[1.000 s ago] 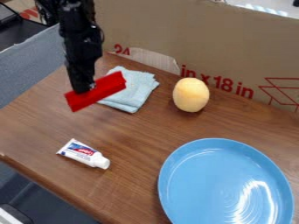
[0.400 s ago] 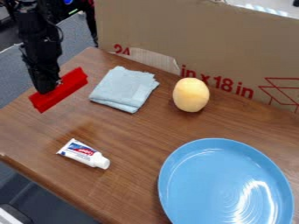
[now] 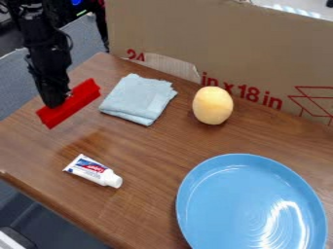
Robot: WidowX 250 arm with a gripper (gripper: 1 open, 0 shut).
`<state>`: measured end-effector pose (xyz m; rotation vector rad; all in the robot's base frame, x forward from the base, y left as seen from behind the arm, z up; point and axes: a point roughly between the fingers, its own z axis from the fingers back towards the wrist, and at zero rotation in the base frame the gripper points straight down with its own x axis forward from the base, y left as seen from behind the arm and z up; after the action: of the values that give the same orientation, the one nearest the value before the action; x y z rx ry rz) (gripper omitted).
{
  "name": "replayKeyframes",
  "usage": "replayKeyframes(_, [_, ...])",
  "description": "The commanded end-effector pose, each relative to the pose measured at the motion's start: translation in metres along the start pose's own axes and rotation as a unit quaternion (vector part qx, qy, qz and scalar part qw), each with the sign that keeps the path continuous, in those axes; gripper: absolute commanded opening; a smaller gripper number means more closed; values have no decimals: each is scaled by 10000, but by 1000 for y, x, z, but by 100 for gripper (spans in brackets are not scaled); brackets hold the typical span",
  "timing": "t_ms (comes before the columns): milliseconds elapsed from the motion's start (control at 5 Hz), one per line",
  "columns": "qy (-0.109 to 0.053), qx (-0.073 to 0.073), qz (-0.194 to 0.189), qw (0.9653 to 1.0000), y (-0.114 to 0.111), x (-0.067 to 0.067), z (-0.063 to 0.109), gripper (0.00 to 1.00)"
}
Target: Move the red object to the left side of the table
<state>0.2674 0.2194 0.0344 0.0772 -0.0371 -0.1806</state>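
The red object is a bright red oblong block at the left side of the brown wood-grain table, close to its left edge. My black gripper comes down from above and is shut on the block's near-left part. The block is tilted, its right end higher. Whether it rests on the tabletop or hangs just above it I cannot tell.
A light blue folded cloth lies to the right of the block. A yellow round fruit sits further right. A toothpaste tube lies near the front edge, a blue plate at front right, a cardboard box behind.
The gripper has carried the red block leftward off the blue cloth to the table's left edge. Over the last half second it has barely moved.
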Motion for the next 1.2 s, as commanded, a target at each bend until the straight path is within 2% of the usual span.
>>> replayKeyframes(0, [-202,217,146,9995,16,-8,20,0])
replayKeyframes(200, [-145,181,251,9994,25,-4,12,0])
replayKeyframes(400, [-132,138,191,9996,28,-9,9,0])
replayKeyframes(800, [-100,143,184,9997,20,-9,15,0])
replayKeyframes(1000, [-59,149,240,9996,9,-3,10,0])
